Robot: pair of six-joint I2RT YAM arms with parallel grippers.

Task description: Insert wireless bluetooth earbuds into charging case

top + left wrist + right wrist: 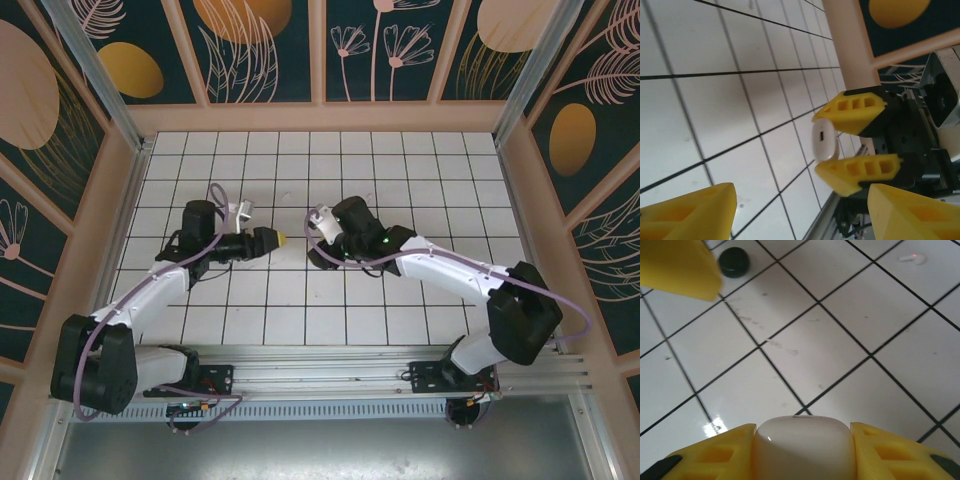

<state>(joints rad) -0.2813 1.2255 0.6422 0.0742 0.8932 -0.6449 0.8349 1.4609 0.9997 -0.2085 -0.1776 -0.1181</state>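
The right gripper [804, 455] is shown clamped on the white charging case [822, 140] above the tiled table [805, 355]; the left gripper [274, 240] is pictured facing it at close range, jaws spread wide and nothing between them; a small dark round object [734, 262], not identifiable, is seen on the tiles ahead of the case; one white earbud [912, 258] is seen lying farther out, well apart from the case, ahead and to the right in the right wrist view, its length apparently across that view; the nearer arm cannot be told, but the free left gripper is judged the one to fetch it.
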